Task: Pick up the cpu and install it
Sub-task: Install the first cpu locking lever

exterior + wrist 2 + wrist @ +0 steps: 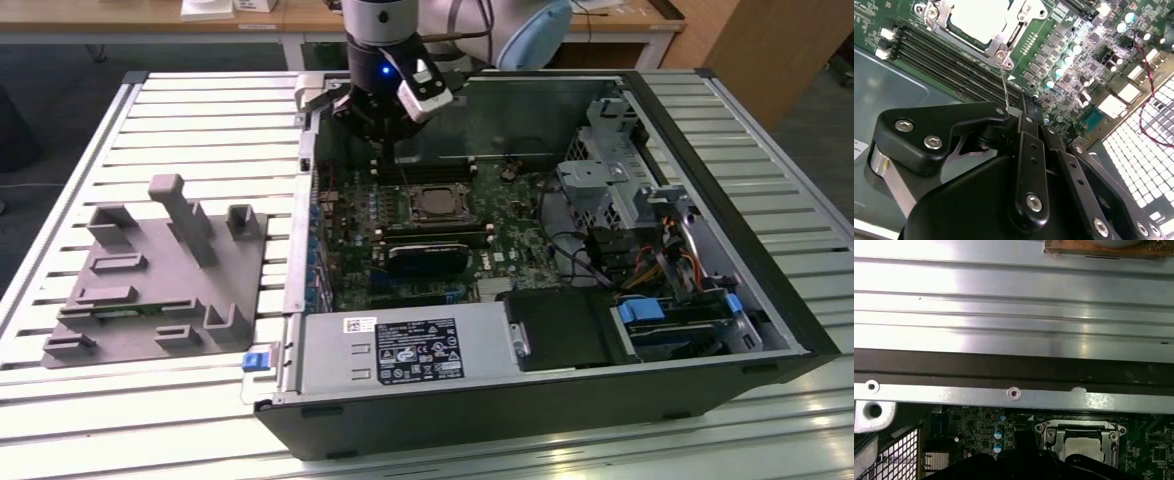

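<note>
- Exterior view: the arm's pincer (pixel 387 135) hangs inside the open computer case (pixel 747 330), just beyond the socket (pixel 438 203) where the cpu (pixel 437 207) sits. A grey plastic tray (pixel 147 275) lies on the slatted counter (pixel 174 110) on the exterior view's left.
- Second wrist view: black fingers (pixel 1029 145) are drawn together, pinching a thin metal lever (pixel 1005 87) beside the cpu (pixel 979 20).
- First wrist view: the cpu (pixel 1083 447) lies framed in its socket (pixel 1080 432) below the case wall.
</note>
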`<state>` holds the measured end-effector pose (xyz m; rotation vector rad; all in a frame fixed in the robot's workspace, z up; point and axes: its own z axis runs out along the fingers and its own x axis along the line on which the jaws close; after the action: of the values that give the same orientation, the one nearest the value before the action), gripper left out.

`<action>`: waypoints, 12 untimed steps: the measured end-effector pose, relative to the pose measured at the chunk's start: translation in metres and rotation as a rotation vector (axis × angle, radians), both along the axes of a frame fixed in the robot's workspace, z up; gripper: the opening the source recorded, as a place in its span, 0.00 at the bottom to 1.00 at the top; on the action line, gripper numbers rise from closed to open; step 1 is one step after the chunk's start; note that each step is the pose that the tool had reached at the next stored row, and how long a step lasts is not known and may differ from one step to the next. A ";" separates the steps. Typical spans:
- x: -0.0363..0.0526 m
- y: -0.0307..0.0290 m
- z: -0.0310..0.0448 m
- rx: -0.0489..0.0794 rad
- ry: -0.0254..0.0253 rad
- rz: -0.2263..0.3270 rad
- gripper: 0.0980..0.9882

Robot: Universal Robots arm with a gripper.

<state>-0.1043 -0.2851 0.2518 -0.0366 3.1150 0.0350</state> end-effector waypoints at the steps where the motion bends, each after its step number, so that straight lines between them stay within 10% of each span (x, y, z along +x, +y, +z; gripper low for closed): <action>1: 0.0013 0.0001 -0.0001 0.000 -0.0001 0.000 0.01; 12: 0.0375 0.0047 -0.0022 0.000 0.0067 0.000 0.01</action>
<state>-0.0668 -0.2804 0.2496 -0.0362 3.1218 0.0352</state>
